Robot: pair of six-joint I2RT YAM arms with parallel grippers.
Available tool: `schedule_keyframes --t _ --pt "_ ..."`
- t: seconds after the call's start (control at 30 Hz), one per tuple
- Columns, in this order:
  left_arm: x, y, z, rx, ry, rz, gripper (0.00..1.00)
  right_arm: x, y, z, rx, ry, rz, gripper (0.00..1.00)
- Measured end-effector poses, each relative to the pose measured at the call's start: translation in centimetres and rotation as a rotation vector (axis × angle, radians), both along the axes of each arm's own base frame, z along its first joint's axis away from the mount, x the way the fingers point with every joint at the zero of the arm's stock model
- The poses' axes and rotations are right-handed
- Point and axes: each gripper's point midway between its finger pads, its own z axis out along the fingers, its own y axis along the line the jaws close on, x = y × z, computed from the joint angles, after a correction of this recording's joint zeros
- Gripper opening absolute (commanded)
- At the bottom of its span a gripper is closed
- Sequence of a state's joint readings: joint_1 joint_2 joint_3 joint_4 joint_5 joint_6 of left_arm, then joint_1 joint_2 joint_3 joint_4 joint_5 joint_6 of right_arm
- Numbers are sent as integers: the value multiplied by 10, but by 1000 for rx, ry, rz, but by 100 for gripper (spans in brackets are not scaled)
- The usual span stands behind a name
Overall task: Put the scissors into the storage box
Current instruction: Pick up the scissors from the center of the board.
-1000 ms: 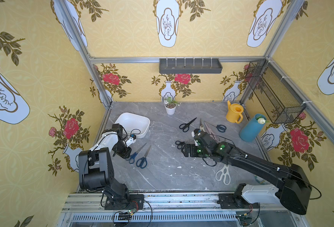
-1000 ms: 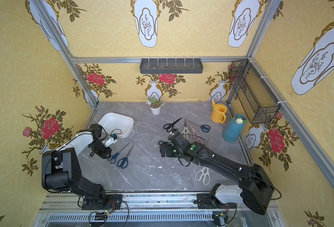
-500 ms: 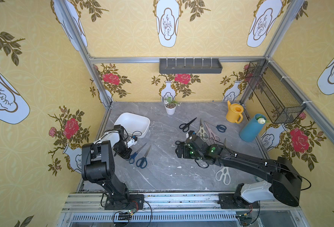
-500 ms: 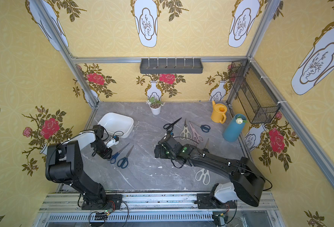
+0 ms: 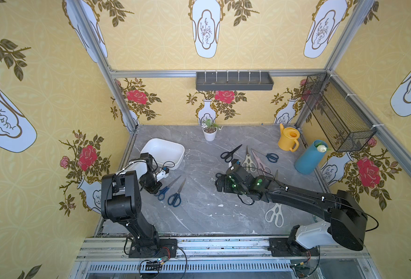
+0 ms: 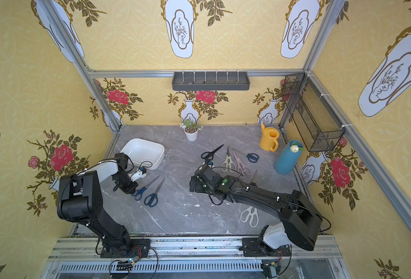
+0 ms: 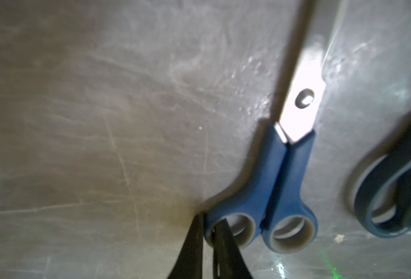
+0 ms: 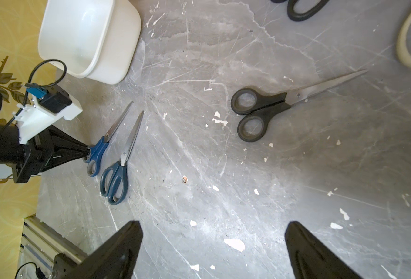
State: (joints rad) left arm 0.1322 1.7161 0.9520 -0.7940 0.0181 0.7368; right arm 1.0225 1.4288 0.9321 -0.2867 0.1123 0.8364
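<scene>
Looked like the grasp step of an early pick. Had hold, with the left tool (image 7: 209, 224), of one finger ring of the blue-handled, steel-bladed scissors (image 7: 279, 183): jaws closed almost together, one finger (image 7: 192, 248) outside the ring and its mate through the hole. Lay flat on the grey marbled tabletop (image 5: 199, 212), to judge by the shadow, not yet lifted, blades pointing away from the tool. Sat just beside a darker blue-handled pair (image 8: 117, 174), close but apart.

Showed empty in both top views, as to the white plastic storage box (image 5: 163, 152), near the left tool on the side toward the back wall.

Called next, most likely, for a straight lift, then a short carry over the box's near wall and a release. Risked some swing or opening of the pair, with only one ring held.

As for the right tool (image 8: 214, 223): hung wide open and empty above the tabletop, with a black-handled pair (image 8: 265, 108) ahead of its fingertips, not between them.
</scene>
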Motion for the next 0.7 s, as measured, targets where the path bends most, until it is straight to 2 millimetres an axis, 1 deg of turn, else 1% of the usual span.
schedule_keyframes --t 0.1,0.17,0.23,0.3,0.33,0.43,0.53,0.57,0.63,0.7 --pt "0 1 3 8 -15 -15 1 4 -1 1 -6 -13 -14 97" --pt "0 1 8 8 -35 -18 0 8 -3 2 -10 -23 -27 97" --pt "-11 -4 18 -9 -15 -23 0 12 -7 2 -18 -33 -44 97" --pt "-18 -9 37 -32 -30 -29 0 17 -10 3 -22 -44 -60 98" --pt "-17 -11 45 -39 -48 -33 0 19 -12 4 -24 -52 -69 97" --pt "-14 -16 79 -62 -119 -39 0 22 -21 4 -28 -63 -95 97" --pt "-2 -17 117 -64 -205 -60 0 28 -35 3 -32 -70 -133 97" --pt "6 -16 129 -54 -238 -81 0 29 -39 2 -26 -71 -146 97" --pt "25 -7 149 -21 -294 -123 0 32 -48 -1 -11 -70 -175 97" --pt "51 10 167 29 -331 -174 0 35 -54 -5 11 -62 -200 97"
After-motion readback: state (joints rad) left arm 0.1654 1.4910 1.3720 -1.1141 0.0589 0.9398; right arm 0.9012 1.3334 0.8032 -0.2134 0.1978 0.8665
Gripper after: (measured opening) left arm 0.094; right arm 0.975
